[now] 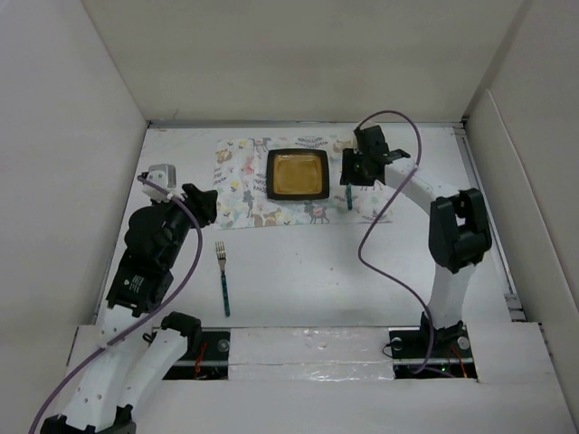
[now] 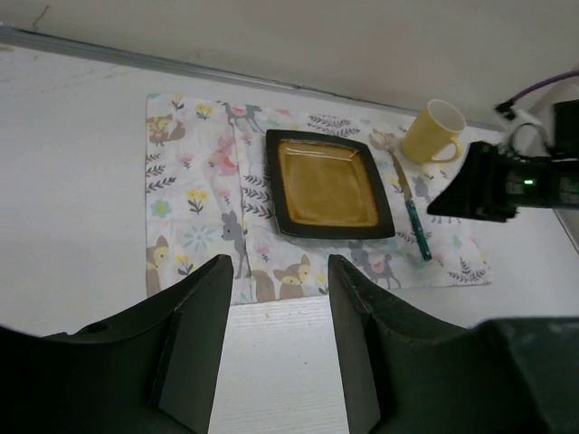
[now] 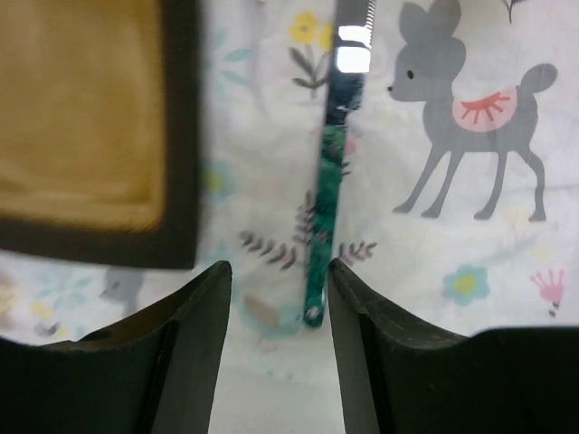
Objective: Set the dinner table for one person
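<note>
The dinner table (image 1: 362, 271) is a large white surface between white walls. On it lies an animal-print mat (image 1: 244, 190) with a square black plate with a yellow centre (image 1: 297, 174). A green-handled knife (image 1: 349, 194) lies on the mat right of the plate. My right gripper (image 1: 353, 172) is open and hovers just over the knife (image 3: 327, 190), its handle end between the fingers. A green-handled fork (image 1: 223, 278) lies on the bare table, near left. My left gripper (image 1: 206, 206) is open and empty, left of the mat. A yellow mug (image 2: 432, 133) stands at the mat's far right.
White walls close in the table on the left, back and right. The right arm's purple cable (image 1: 380, 226) loops over the table right of the mat. In the left wrist view the right gripper (image 2: 475, 185) shows beside the mug and the knife (image 2: 414, 217).
</note>
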Robot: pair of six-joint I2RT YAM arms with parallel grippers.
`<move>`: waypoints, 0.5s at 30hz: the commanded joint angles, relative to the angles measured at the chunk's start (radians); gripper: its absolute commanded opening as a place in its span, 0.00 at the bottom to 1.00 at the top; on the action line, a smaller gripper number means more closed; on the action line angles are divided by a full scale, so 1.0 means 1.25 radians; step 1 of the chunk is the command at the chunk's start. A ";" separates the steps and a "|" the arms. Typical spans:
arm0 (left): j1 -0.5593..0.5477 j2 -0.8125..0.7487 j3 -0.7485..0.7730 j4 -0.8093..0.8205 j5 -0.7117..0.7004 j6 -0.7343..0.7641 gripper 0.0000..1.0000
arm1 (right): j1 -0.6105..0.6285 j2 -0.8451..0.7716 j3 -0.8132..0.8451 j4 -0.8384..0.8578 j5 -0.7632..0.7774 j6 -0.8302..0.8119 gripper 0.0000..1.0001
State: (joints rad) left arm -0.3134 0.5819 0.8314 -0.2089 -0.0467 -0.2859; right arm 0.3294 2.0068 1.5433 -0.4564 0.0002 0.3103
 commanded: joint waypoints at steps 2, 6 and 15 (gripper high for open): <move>-0.005 0.080 0.009 -0.001 -0.064 -0.018 0.39 | 0.052 -0.227 -0.126 0.134 -0.018 -0.014 0.51; -0.005 0.175 0.051 -0.115 -0.060 -0.046 0.12 | 0.104 -0.404 -0.310 0.231 0.026 -0.013 0.00; -0.017 0.326 0.172 -0.398 -0.024 -0.143 0.25 | 0.219 -0.676 -0.590 0.358 0.037 0.055 0.06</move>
State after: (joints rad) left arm -0.3309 0.9836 0.9695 -0.5606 -0.0925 -0.4084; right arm 0.5907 1.2205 0.8474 -0.0978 0.0200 0.3561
